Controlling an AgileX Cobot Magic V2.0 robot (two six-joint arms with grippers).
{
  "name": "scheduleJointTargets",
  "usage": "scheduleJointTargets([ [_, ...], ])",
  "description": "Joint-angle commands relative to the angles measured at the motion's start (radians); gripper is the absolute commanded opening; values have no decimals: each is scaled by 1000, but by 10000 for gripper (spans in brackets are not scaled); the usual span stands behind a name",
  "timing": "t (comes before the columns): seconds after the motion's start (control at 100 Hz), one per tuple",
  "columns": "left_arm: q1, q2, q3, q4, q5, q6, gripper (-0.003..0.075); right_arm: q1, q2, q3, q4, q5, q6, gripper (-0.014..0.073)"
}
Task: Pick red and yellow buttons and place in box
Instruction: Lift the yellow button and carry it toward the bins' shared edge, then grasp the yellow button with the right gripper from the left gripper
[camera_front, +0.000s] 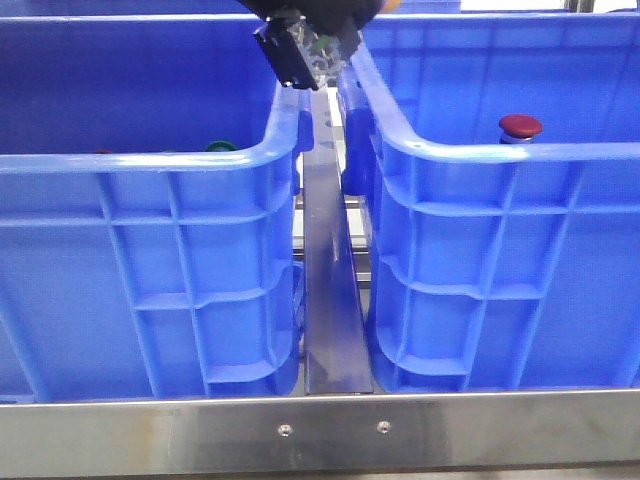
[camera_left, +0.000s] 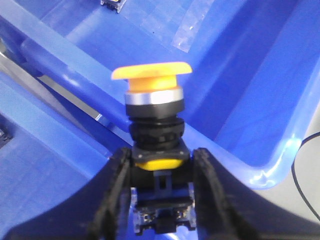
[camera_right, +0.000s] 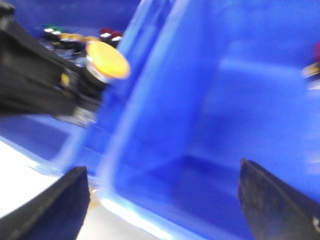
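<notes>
My left gripper (camera_left: 161, 165) is shut on the black body of the yellow button (camera_left: 151, 75), whose orange-yellow cap points away from the fingers. In the front view this gripper (camera_front: 310, 50) hangs high over the gap between the two blue crates. The red button (camera_front: 520, 127) stands inside the right box (camera_front: 500, 152), near its back wall. My right gripper (camera_right: 162, 200) is open and empty above a crate wall (camera_right: 225, 100). Its blurred view shows the held yellow button (camera_right: 106, 60). The right gripper is out of the front view.
The left crate (camera_front: 150, 160) holds several other buttons (camera_right: 75, 37), among them a green-capped one (camera_front: 220, 146). A metal rail (camera_front: 330, 290) runs between the crates and a metal bar (camera_front: 330, 430) crosses the front. A taped patch (camera_left: 160, 25) lies on the crate floor.
</notes>
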Motion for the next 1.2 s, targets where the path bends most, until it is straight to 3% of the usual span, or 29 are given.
scheduleJointTargets([
  [0.0, -9, -32, -29, -23, -48, 0, 59, -8, 76, -86, 123, 16, 7, 627],
  [0.17, -9, -32, -29, -23, -48, 0, 59, -4, 231, -212, 283, 141, -11, 621],
  [0.45, -9, -32, -29, -26, -48, 0, 59, -2, 436, -336, 438, 242, -16, 606],
  [0.83, -9, -32, -29, -33, -48, 0, 59, -2, 541, -358, 500, 251, -17, 531],
  [0.92, -9, -32, -29, -33, -48, 0, 59, -2, 541, -358, 500, 251, -17, 431],
  [1.05, -9, -32, -29, -35, -48, 0, 59, -2, 541, -358, 501, 253, -21, 185],
  [1.19, -9, -32, -29, -35, -48, 0, 83, -2, 541, -358, 501, 254, -21, 130],
])
